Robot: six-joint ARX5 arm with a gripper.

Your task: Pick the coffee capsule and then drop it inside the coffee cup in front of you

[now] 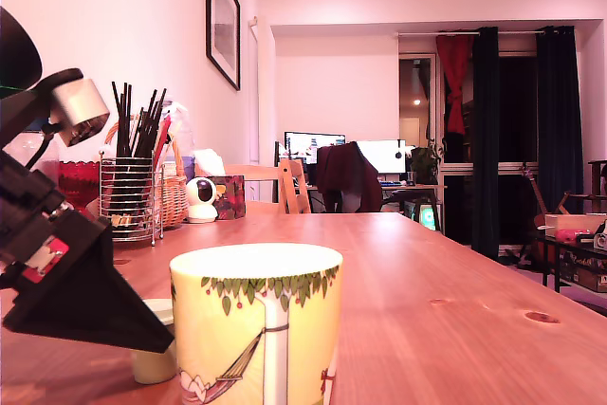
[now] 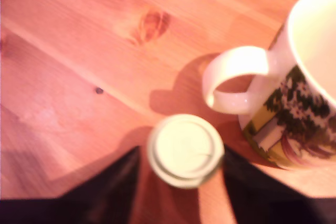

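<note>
Coffee capsule point(image 2: 185, 150): pale cream, round foil-type top facing up, sitting upright on the wooden worktop point(image 2: 79, 51). In the exterior view only its top rim and lower part show point(image 1: 155, 359), just behind the black arm wedge, on the exterior view's left of the cup.

Coffee cup point(image 1: 256, 324): pale yellow, green leaf and red berry band under the rim, white trunk and hammock drawing. Stands upright on the worktop, front centre in the exterior view, bottom cut by the frame edge. Wrist view shows its white loop handle point(image 2: 236, 77) pointing toward the capsule; capsule is just beside the handle, can't tell if they touch. Cup interior looks plain white where visible.

Tool point(image 2: 184, 182): two dark fingers point(image 2: 105, 192) straddle the capsule, one each side. Jaws apart, with a visible gap to the capsule on at least one side; not clamped on it. Tool is low, near the worktop.

Further out, exterior view's left: wire basket with black sticks point(image 1: 131, 198), wicker basket point(image 1: 174, 194), small white round camera point(image 1: 200, 200). Framed picture point(image 1: 224, 21) on the wall. Back of room: chair with dark garment point(image 1: 347, 177), monitors point(image 1: 314, 145), dark curtains point(image 1: 486, 139).
</note>
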